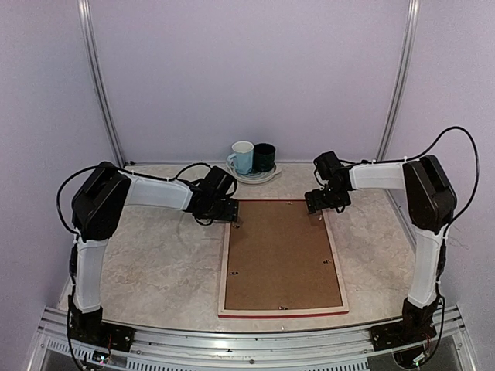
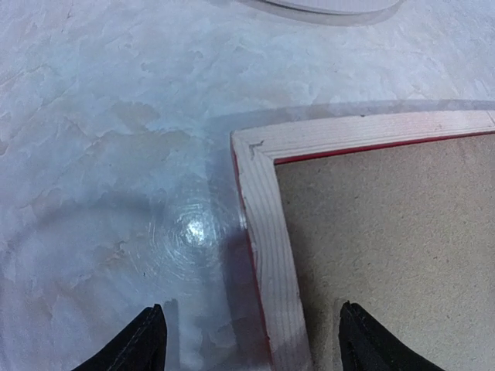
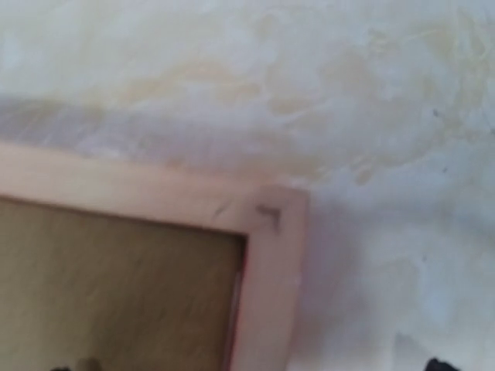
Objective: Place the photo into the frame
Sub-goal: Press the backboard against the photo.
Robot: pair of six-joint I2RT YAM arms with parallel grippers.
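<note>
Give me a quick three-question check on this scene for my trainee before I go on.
1. True or false: the frame lies with its red front facing up.
2. The left gripper is at which part of the frame? A) its far left corner B) its near edge C) its centre
3. What stands on the plate beyond the frame?

Key:
1. False. The pale wood back and the brown backing board face up.
2. A.
3. Two mugs: a pale mug and a dark mug.
</note>
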